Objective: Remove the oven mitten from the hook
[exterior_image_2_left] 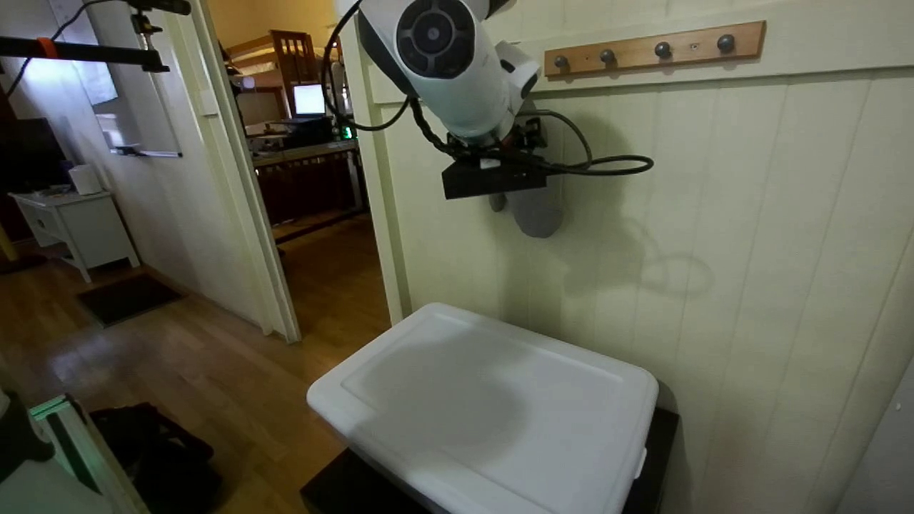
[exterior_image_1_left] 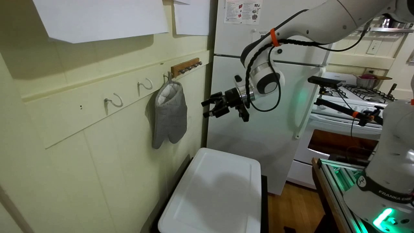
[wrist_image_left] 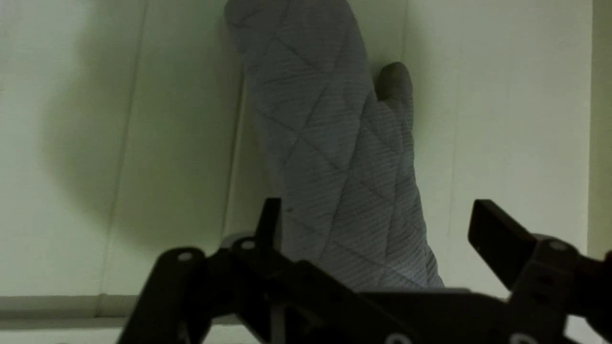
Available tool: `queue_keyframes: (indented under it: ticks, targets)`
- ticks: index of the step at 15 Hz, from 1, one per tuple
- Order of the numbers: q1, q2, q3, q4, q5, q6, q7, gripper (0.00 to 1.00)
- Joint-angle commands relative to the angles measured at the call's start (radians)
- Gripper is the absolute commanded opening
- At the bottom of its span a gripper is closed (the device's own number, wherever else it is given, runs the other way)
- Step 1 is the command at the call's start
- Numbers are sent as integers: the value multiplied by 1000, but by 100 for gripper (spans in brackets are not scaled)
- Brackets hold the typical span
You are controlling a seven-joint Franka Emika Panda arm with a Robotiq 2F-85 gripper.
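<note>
The grey oven mitten (exterior_image_1_left: 171, 113) hangs by its loop, cuff up, from a small pale hook (exterior_image_1_left: 166, 76) on the wall; the loop covers part of the hook. In an exterior view only the mitten's lower end (exterior_image_2_left: 537, 213) shows below the arm. In the wrist view, which stands upside down, the mitten (wrist_image_left: 330, 143) fills the middle and the hook is out of view. My gripper (exterior_image_1_left: 205, 109) is open and empty, apart from the mitten and in front of it. In the wrist view the spread fingers (wrist_image_left: 377, 205) appear to either side of the mitten's upper part.
Two more pale hooks, one near (exterior_image_1_left: 145, 84) and one farther along (exterior_image_1_left: 114, 101), sit on the wall board. A wooden peg rack (exterior_image_1_left: 186, 67) is just beside the mitten's hook. A white lidded bin (exterior_image_1_left: 220, 194) stands below. A white fridge (exterior_image_1_left: 245, 136) is behind the gripper.
</note>
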State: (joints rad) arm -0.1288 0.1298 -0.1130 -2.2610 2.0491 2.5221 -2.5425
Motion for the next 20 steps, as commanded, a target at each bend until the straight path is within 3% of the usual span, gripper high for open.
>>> queue_keyframes:
  ticks: [1,9,20]
  targets:
    - [-6,28,-39,14,-20,-96,-73,100]
    - [-27,90,-77,103,-173,-301,-49,100]
    - [4,208,-48,282,-236,-289,-41,100]
